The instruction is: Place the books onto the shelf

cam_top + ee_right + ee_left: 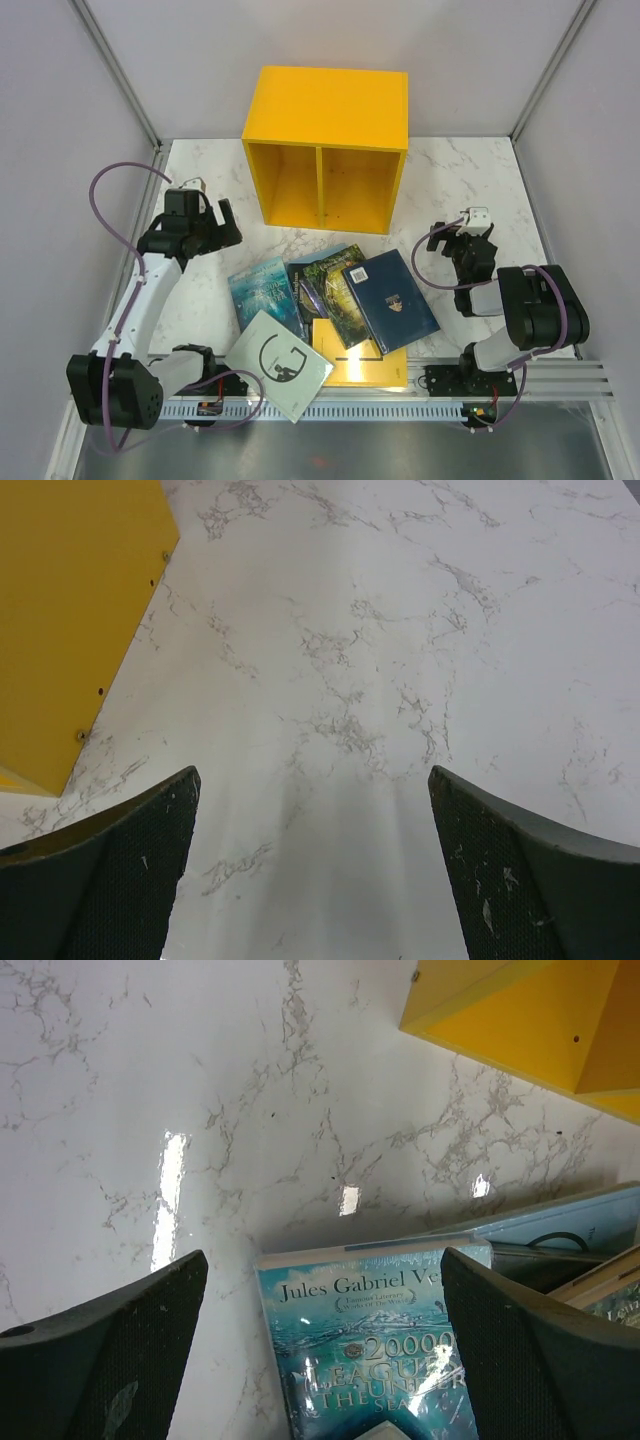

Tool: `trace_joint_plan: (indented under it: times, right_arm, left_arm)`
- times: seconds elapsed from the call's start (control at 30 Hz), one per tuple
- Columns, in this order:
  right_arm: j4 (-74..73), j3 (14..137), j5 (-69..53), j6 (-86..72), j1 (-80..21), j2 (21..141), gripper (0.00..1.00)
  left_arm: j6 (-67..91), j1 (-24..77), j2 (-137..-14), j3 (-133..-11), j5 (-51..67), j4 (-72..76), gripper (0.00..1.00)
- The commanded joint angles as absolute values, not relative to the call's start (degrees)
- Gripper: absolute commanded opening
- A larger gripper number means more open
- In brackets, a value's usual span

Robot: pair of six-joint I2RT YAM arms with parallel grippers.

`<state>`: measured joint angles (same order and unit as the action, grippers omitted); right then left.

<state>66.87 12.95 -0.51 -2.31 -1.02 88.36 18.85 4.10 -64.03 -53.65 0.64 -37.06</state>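
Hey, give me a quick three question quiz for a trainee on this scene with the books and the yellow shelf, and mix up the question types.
1. True or false: one of the books already stands inside the shelf.
2. Multiple choice: in the left wrist view, which cover shows in the gap of the left claw? A) the teal book B) the yellow one C) the navy one
3. Fill in: the right claw is ___ and holds nothing.

Key
1. False: the shelf is empty, and the books lie on the table in front of it.
2. A
3. open
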Motion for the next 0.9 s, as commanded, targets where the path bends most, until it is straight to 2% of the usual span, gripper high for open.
trace_joint_plan:
  times: [0.0,0.1,0.13,0.17,0.2,0.23,0.3,0.37,0.43,0.5,0.63,0.73,0.87]
  right_arm:
    - [67.4,14.3,5.2,-2.5,-2.7,87.6,0.98]
    - [62.3,15.4,11.9,-4.0,-3.6,85.4,0.98]
    - [57.3,19.2,14.6,-5.7,-3.6,84.3,0.98]
    - [51.1,22.4,19.4,-6.5,-3.6,82.7,0.98]
    - [38.0,26.2,21.0,-7.2,-3.7,82.7,0.98]
    - [31.2,35.1,21.5,-7.1,-3.7,83.1,0.98]
    - [15.0,43.8,20.5,-7.3,-3.7,85.9,0.98]
    - [6.7,55.6,20.6,-14.9,-3.6,88.6,0.98]
    - [-3.9,65.2,14.1,-16.3,-3.6,90.1,0.98]
    - [-8.8,69.2,8.5,-19.1,-3.3,91.8,0.98]
    - [-16.1,74.1,-8.2,-26.3,-0.7,94.6,0.98]
    - [-17.7,69.4,-7.0,-31.4,-0.3,92.4,0.98]
    - [-17.2,58.8,-6.1,-40.3,7.1,82.6,0.98]
  left_arm:
    - [21.3,3.7,-62.4,-56.1,3.0,-40.3,1.0]
    - [21.3,3.6,-61.3,-53.4,3.2,-45.9,1.0]
    - [22.4,3.6,-61.8,-53.6,1.9,-47.1,1.0]
    - [23.1,3.6,-62.3,-54.1,1.9,-48.2,1.0]
    - [22.7,3.5,-62.6,-54.2,2.8,-48.2,1.0]
    - [22.8,3.5,-62.8,-54.2,2.9,-48.2,1.0]
    - [23.3,3.4,-63.5,-54.1,2.6,-48.2,1.0]
    - [22.9,3.3,-64.2,-54.7,4.3,-48.2,1.0]
    - [22.2,3.4,-64.3,-54.8,7.8,-47.7,1.0]
    - [22.0,3.4,-64.3,-54.8,10.2,-47.1,1.0]
    - [21.1,4.0,-65.1,-54.3,19.9,-44.3,0.99]
    - [20.1,5.5,-65.8,-55.5,20.8,-44.0,0.98]
    - [19.8,6.9,-66.7,-56.3,20.7,-44.0,0.98]
